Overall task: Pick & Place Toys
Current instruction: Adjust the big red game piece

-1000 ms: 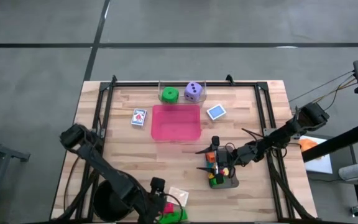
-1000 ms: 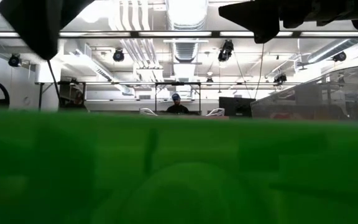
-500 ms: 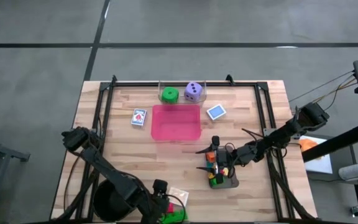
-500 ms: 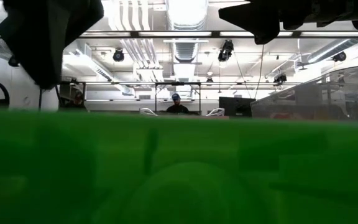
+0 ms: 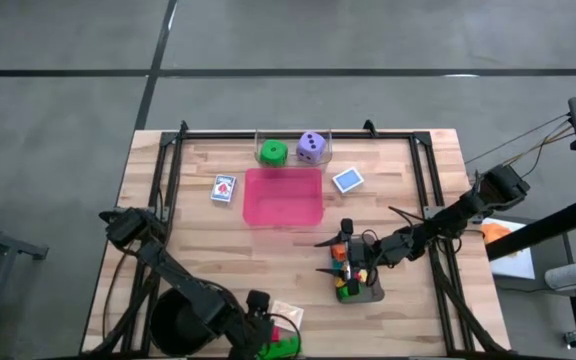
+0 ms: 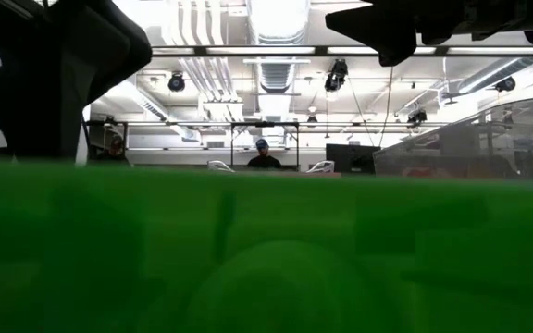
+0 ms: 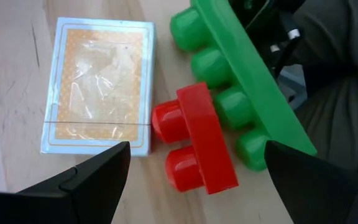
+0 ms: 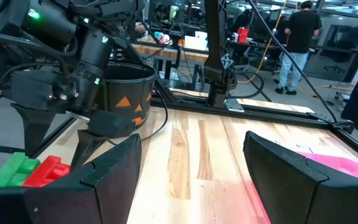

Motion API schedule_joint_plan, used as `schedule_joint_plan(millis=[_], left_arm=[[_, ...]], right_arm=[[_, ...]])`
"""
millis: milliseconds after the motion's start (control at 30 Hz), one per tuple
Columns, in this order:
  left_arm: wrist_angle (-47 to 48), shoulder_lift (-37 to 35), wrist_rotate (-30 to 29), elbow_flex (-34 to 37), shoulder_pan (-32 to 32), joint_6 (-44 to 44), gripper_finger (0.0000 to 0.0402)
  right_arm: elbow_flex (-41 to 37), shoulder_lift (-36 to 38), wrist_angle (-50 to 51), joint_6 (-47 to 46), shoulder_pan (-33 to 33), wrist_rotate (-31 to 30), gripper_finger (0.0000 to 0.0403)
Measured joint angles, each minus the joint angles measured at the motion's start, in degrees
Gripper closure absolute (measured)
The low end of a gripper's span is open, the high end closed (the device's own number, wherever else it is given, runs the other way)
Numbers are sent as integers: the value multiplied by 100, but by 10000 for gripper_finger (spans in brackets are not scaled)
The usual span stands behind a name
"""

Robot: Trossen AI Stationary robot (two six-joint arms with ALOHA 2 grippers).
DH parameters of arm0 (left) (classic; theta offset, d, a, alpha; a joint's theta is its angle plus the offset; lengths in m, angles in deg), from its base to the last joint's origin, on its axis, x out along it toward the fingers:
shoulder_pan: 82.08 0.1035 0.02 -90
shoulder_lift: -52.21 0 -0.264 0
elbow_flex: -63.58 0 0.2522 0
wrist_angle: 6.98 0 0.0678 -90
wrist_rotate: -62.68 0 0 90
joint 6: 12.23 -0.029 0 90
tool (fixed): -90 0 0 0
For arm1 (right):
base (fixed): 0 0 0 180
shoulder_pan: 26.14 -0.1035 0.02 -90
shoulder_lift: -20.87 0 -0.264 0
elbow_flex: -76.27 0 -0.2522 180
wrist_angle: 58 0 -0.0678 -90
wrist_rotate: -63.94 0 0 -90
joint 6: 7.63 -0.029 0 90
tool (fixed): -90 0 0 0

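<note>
The left gripper (image 7: pixel 191 177) hangs spread wide over the red brick (image 7: pixel 194 140) — empty, with a finger to either side of it. The red brick lies on the wooden surface (image 7: pixel 5 93) touching a long green brick (image 7: pixel 244 78), just beside an orange card (image 7: pixel 98 84). The right gripper (image 5: pixel 360 262), fingers parted and holding nothing, sits over a grey tray (image 5: pixel 373 292) of mixed bricks, well apart from the red brick.

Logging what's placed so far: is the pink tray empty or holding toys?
Empty: the pink tray shows only its bare pink floor from above.
</note>
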Motion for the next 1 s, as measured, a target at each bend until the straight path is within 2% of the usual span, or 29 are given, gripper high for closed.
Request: schedule_joint_plan(millis=[500,1000], left_arm=[[101,4,-134,202,79,241,28],[1270,4,-1229,225,416,248,28]], right_arm=[[0,0,0,0,0,-1,121],[0,0,0,0,0,-18,121]])
